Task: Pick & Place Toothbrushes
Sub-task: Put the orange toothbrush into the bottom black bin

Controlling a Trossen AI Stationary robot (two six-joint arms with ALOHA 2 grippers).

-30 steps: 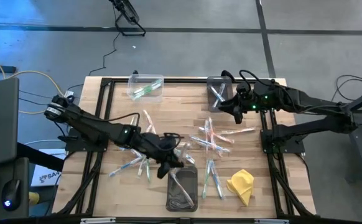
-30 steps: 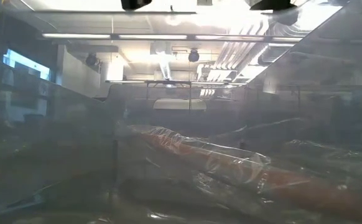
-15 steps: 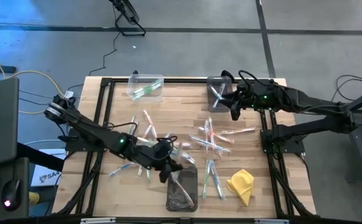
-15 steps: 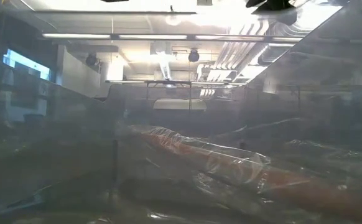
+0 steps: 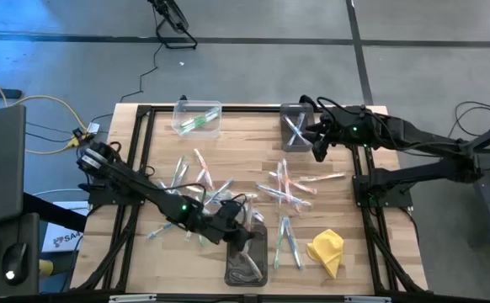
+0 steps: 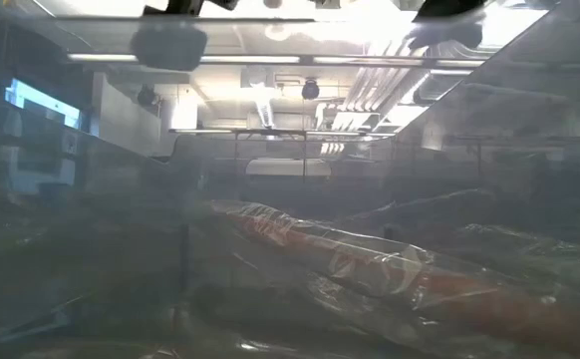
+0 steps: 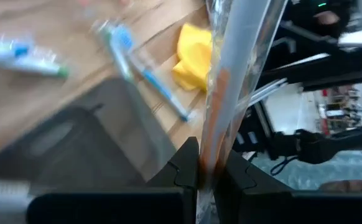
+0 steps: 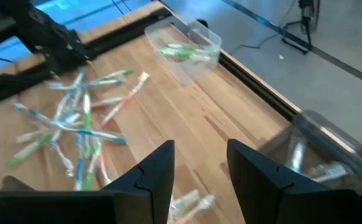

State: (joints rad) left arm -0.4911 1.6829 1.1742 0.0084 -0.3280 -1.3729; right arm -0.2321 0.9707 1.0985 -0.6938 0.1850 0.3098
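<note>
Item: left gripper (image 7: 207,177), over the near middle of the wooden surface (image 5: 245,156), at the rim of the dark bin (image 5: 247,257). Jaws pinched tight on a wrapped toothbrush (image 7: 227,74) with a pink-red streak, which stands up out of the grip in the left wrist view.

Item: right gripper (image 8: 199,163), at the far edge beside the grey bin (image 5: 295,126). Jaws parted, nothing between them. That bin already holds a few brushes.

Item: loose toothbrushes (image 5: 287,187), scattered across the middle of the surface in two rough clusters, some crossing one another. More lie in a clear bin (image 5: 198,116) at the far edge. A yellow cloth (image 5: 327,251) sits near the front right.

Risks, as judged from here:
- The held brush is gripped near one end; the slick wrapper may let it swivel or slip out short of the dark bin.
- Released while tilted, its long end may catch the bin rim and tip outward.
- The left arm hangs low over the nearby cluster and may sweep strays along.
- Crossed brushes in the right cluster may lift in pairs when one is taken.
</note>
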